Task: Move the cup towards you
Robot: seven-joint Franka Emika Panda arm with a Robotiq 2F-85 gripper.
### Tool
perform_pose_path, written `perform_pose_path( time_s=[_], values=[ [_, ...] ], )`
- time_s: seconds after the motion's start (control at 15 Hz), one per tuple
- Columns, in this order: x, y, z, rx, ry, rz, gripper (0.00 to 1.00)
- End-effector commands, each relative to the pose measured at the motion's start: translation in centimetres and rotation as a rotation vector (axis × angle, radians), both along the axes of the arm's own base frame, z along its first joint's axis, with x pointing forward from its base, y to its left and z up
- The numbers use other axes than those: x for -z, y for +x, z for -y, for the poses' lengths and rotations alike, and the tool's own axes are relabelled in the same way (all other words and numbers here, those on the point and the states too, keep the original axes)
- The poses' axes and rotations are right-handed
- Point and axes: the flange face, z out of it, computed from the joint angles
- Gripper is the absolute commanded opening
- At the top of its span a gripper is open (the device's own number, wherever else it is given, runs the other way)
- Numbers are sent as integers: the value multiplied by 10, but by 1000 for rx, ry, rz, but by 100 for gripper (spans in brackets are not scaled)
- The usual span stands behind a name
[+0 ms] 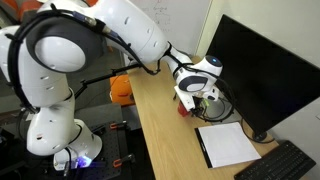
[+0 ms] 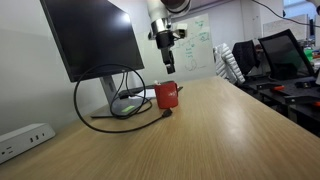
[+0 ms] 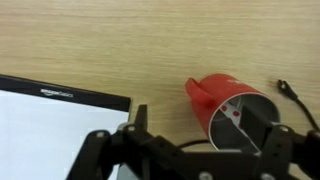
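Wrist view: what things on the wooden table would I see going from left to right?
Flat white slab with a black border → small round red cup with a dark grey inside → thin black cable end.

Cup (image 3: pixel 232 108) red, dark grey inside. Bench (image 2: pixel 210 140) light tan woodgrain. Monitor (image 2: pixel 95 35) black, cable (image 2: pixel 77 105) black, keyboard (image 1: pixel 280 165) black. Boxy thing (image 1: pixel 121 89) orange. Arm (image 1: pixel 125 30) white, black joints. End effector (image 3: pixel 200 138) black. Sheet (image 3: pixel 50 125) plain white, black-edged.

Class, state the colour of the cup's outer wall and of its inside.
Red outside, dark grey inside; the wrist view shows the cup best.
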Motion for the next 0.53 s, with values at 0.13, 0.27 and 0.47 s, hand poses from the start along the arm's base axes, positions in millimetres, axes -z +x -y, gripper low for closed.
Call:
perform_pose_path(
  time_s=[0.13,0.27,0.47],
  values=[
    [25,23,-8,-11,10,-36,84],
    [34,28,-8,-36,12,-52,68],
    [50,36,-10,-78,-17,-73,42]
  ],
)
